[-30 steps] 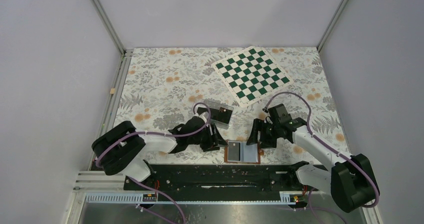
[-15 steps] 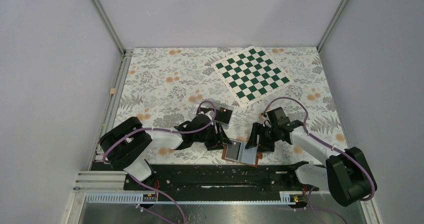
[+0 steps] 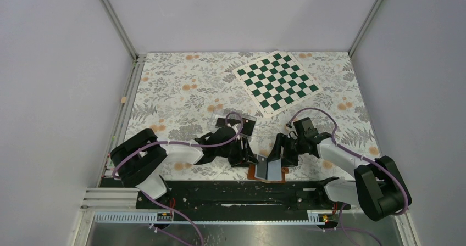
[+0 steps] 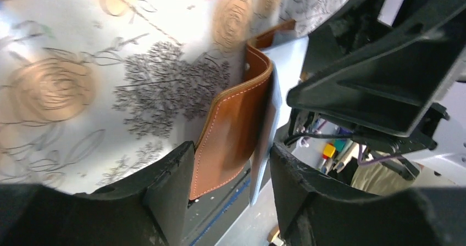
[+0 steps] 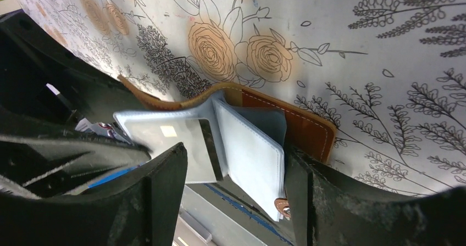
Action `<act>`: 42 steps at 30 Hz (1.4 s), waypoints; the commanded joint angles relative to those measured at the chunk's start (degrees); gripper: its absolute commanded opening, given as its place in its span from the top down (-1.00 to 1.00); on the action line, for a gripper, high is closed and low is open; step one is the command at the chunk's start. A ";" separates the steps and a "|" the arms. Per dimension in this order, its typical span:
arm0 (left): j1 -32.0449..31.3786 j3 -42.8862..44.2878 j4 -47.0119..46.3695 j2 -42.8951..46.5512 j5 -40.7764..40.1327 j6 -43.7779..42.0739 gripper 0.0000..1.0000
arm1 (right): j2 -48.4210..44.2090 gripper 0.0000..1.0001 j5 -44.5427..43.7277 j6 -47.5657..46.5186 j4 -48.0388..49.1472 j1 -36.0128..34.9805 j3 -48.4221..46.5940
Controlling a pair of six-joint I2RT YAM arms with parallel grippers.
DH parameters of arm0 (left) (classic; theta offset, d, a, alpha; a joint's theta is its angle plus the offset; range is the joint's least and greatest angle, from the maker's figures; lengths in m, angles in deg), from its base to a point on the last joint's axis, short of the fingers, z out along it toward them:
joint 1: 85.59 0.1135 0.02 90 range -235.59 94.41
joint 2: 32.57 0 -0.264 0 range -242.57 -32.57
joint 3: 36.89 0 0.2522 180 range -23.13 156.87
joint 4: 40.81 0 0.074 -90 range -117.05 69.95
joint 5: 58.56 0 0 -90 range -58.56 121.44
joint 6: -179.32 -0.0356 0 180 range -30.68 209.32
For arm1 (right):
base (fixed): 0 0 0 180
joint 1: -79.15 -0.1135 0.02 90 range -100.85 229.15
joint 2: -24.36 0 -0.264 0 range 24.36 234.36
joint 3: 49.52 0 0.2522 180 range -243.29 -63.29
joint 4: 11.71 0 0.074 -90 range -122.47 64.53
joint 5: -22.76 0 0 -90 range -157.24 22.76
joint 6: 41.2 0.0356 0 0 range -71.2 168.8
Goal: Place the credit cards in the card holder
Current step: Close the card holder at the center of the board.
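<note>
I'm closing the card holder (image 3: 264,168), lower centre: left fingers (image 4: 170,188) half-spread astride its cover (image 4: 231,136), grip unclear; right fingers (image 5: 165,194) wide over its sleeves (image 5: 253,158); next, I judge, fetch the credit cards (image 3: 247,126).

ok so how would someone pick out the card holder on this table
On the floral table, look at the near edge, between the left hand and right hand. The card holder is a small tan leather booklet, half folded up, with pale blue-grey sleeves inside; the clear box behind it holds dark cards instead.
</note>
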 commanded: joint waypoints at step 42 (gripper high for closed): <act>-6.53 8.98 -22.53 -12.82 6.29 10.57 0.01 | -10.47 -0.52 -10.42 0.48 -17.37 -0.50 0.35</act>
